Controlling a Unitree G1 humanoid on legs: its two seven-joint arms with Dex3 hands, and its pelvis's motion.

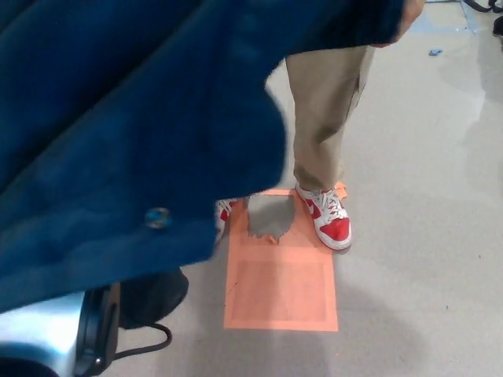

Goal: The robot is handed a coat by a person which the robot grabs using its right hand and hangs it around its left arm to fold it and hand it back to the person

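Blue coat [118, 118] filling the upper left, robot hands hidden behind it, finger state impossible to tell, khaki leg [326, 102] and red shoe [332, 224] partly covered, orange floor mark [279, 290], grey floor [424, 236].

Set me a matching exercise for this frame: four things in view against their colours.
Things:
1. coat
2. trousers
3. shoe
4. floor rectangle

Colours:
A. orange
B. tan
C. dark blue
D. red and white

Pairs: 1-C, 2-B, 3-D, 4-A
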